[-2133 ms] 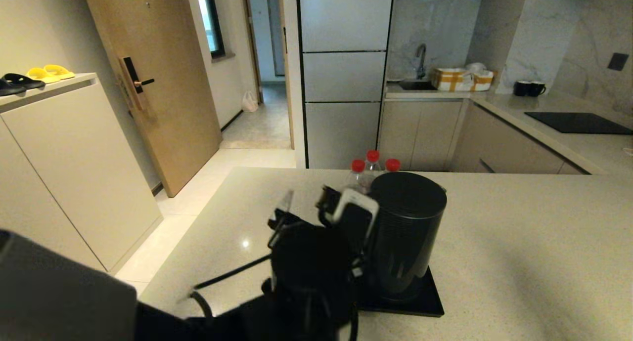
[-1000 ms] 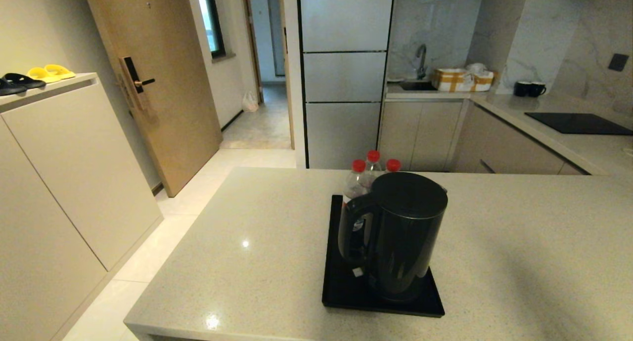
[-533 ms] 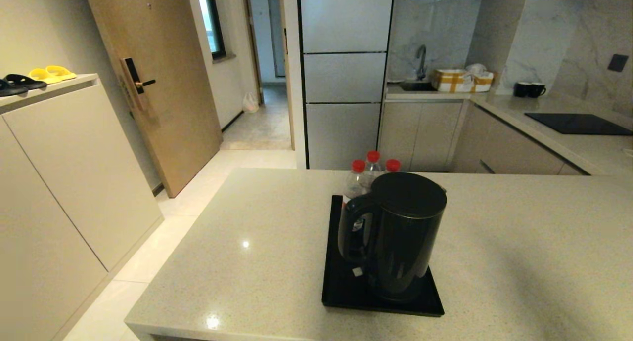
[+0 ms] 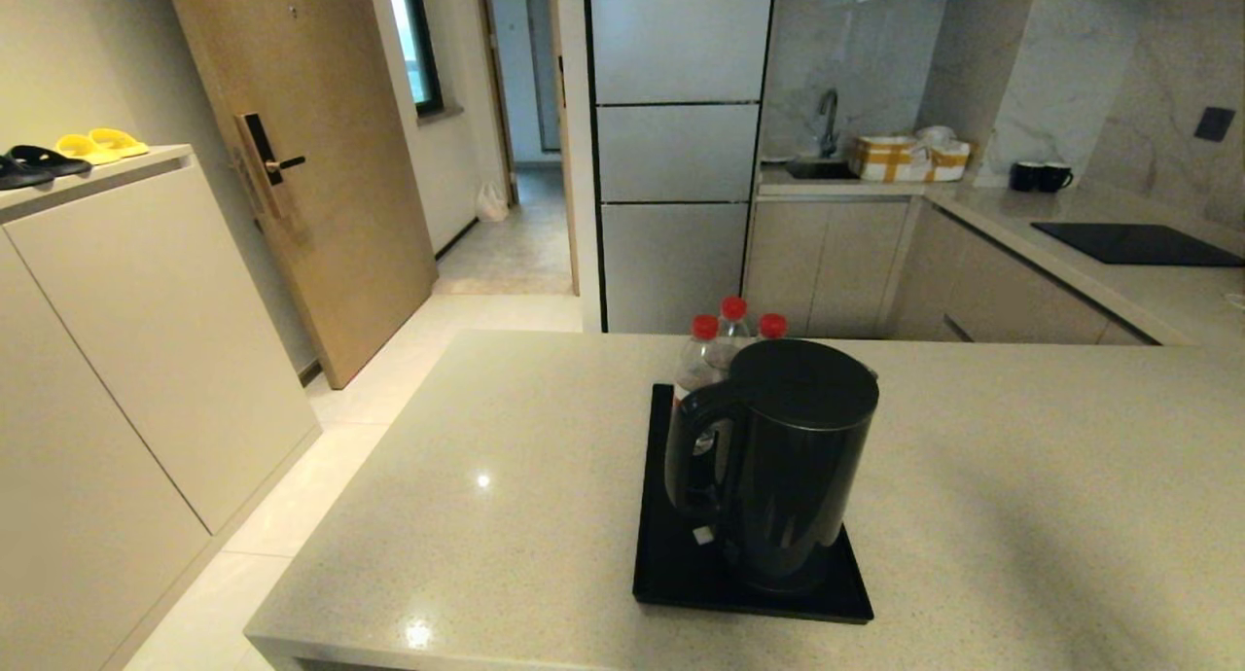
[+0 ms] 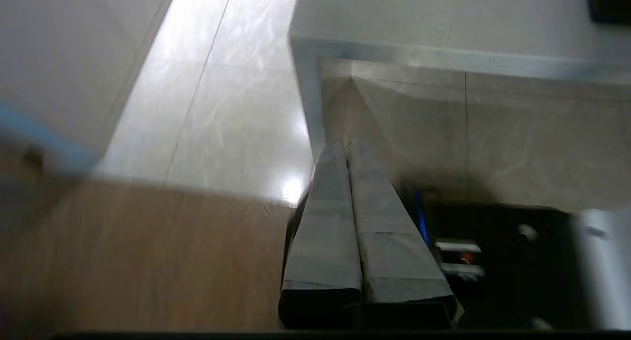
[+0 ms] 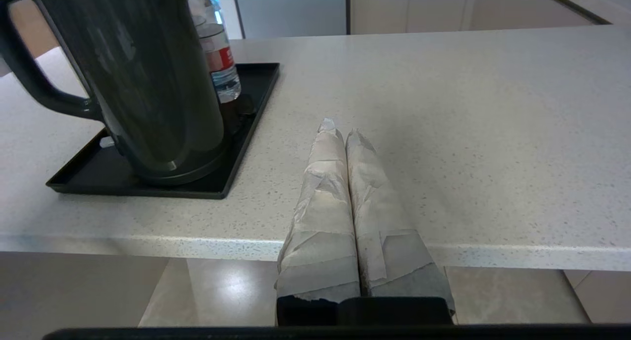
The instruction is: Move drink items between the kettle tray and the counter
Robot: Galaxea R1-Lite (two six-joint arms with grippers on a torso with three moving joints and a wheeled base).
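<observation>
The tall glossy black kettle (image 4: 793, 457) stands upright on the flat black kettle tray (image 4: 661, 564), handle toward my left. The tray lies on the beige speckled counter (image 4: 506, 476). In the right wrist view the kettle (image 6: 143, 79) and the tray (image 6: 251, 113) show too. My right gripper (image 6: 340, 128) is shut and empty, hovering over the counter's (image 6: 443, 108) front edge, to the right of the tray. My left gripper (image 5: 345, 145) is shut and empty, in front of the counter edge over the floor. Neither gripper shows in the head view.
Three red-capped water bottles (image 4: 725, 345) stand behind the kettle at the tray's far end; one bottle (image 6: 217, 54) shows in the right wrist view. Sandals lie on a cream cabinet (image 4: 107, 224) at left. A black cooktop (image 4: 1133, 241) and mugs (image 4: 1039, 174) sit far right.
Two seconds ago my left arm and gripper stood at the kettle's handle; a second ago it had left the head view. The kettle has stayed on the tray.
</observation>
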